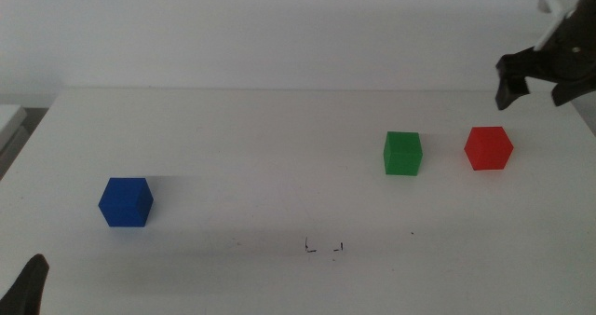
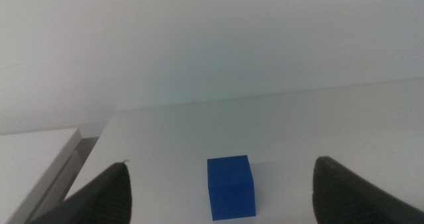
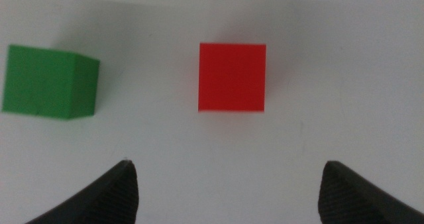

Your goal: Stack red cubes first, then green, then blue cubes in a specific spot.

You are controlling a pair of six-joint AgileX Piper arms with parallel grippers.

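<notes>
The red cube (image 1: 488, 148) sits on the white table at the right, with the green cube (image 1: 402, 154) just left of it. The blue cube (image 1: 126, 202) sits far left. The spot's two black corner marks (image 1: 324, 248) lie near the front middle. My right gripper (image 1: 538, 82) hovers open above and behind the red cube; its wrist view shows the red cube (image 3: 232, 77) between the jaws' line and the green cube (image 3: 48, 82) beside it. My left gripper (image 1: 28, 287) waits open at the bottom left corner, facing the blue cube (image 2: 230, 187).
A lone tiny black speck (image 1: 413, 232) lies right of the marks. The table's far edge (image 1: 279, 89) meets a white wall. A white ledge (image 1: 9, 119) stands off the table's left side.
</notes>
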